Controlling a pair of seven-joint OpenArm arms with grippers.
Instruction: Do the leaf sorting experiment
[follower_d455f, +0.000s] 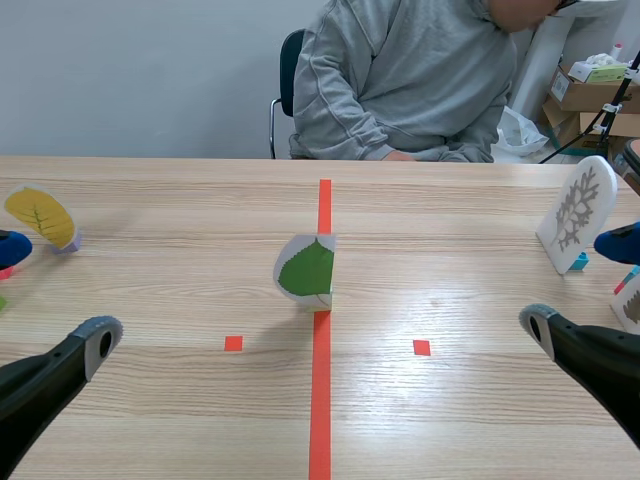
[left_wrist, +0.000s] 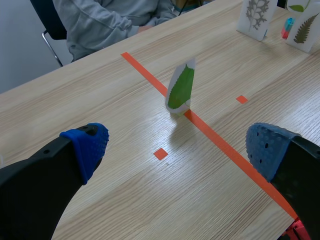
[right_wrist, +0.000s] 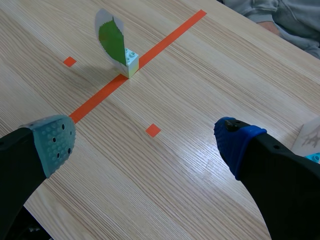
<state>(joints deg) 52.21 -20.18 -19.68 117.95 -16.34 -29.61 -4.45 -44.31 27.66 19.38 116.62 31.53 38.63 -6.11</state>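
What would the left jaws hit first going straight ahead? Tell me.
Most likely the green leaf card, standing nearly dead ahead of the open left jaws, with only bare table between. Depth is unclear, so treat that as a guess.

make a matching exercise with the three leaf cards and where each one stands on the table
Cards:
1. green leaf card
2. yellow leaf card
3. grey leaf card

Places:
A. far out on the robot's right side
B. on the tape line, in the middle
C. far out on the robot's left side

Pairs: 1-B, 2-C, 3-A
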